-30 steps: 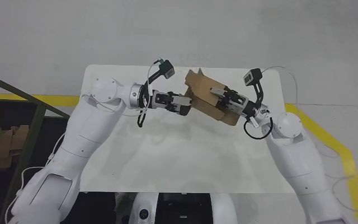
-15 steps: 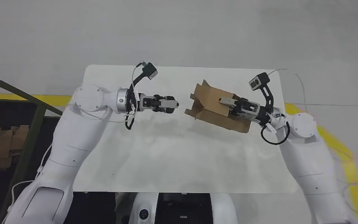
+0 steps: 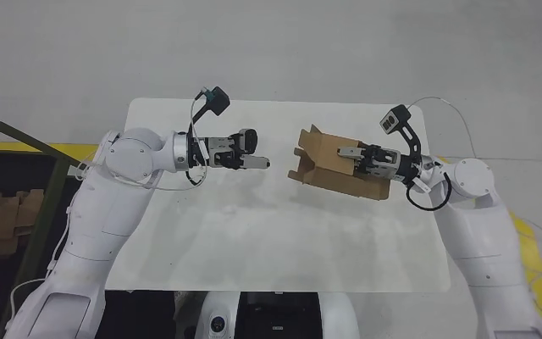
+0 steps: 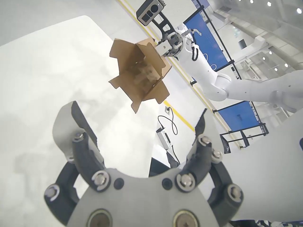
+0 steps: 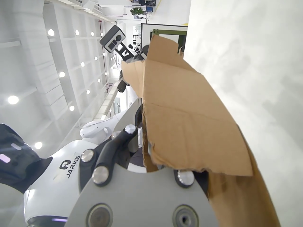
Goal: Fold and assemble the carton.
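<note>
Empty and spread wide, the left pincer (image 3: 259, 161) hangs over the middle of the white counter (image 3: 254, 246), its two dark fingers (image 4: 80, 128) well apart and aimed across at the carton (image 3: 339, 165). A clear gap of bare counter lies between them. The brown carton sits over the right half of the counter, clamped in the right pincer (image 3: 352, 154), which grips it by the upper wall at the end away from the other arm. From the right wrist, that cardboard wall (image 5: 184, 109) runs in between the fingers: one finger (image 5: 127, 131) shows on its outer face, while the other is hidden behind the board. The carton lies roughly on its side, and its open mouth is turned toward the left pincer. In the left wrist view that mouth (image 4: 139, 76) is a hollow square with four flaps splayed outward, unfolded. There the carton looks raised off the counter, though I cannot tell this for sure. A yellow line (image 3: 76, 151) runs along the floor beyond the counter's edge
</note>
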### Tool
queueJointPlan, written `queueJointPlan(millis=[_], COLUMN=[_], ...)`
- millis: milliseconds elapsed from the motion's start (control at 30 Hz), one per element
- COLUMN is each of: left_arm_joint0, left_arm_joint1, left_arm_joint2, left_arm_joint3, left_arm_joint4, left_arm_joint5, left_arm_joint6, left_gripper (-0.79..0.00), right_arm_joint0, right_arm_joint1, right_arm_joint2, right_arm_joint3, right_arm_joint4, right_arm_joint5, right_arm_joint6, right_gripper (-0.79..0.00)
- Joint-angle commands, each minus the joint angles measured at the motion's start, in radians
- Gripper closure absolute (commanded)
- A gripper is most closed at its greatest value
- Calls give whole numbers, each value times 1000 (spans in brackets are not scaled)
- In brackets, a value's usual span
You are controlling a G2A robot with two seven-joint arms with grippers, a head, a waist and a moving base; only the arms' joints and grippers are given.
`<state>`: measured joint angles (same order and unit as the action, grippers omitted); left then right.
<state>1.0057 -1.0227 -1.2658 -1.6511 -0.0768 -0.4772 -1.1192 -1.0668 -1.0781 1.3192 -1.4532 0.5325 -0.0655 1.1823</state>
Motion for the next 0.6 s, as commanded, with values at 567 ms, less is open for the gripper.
queueJointPlan(millis=[567], left_arm_joint0=[19], left_arm_joint1=[-5], left_arm_joint2=[-8], left_arm_joint3=[34], left_arm_joint4=[9], left_arm_joint5=[-67], left_arm_joint6=[151], left_gripper=[-785], right_arm_joint0=[1], right_arm_joint1=[0], right_arm_joint2=[-1], right_arm_joint3=[1], right_arm_joint4=[1], right_arm_joint5=[-1], right_arm_joint6=[0], right_gripper=[0])
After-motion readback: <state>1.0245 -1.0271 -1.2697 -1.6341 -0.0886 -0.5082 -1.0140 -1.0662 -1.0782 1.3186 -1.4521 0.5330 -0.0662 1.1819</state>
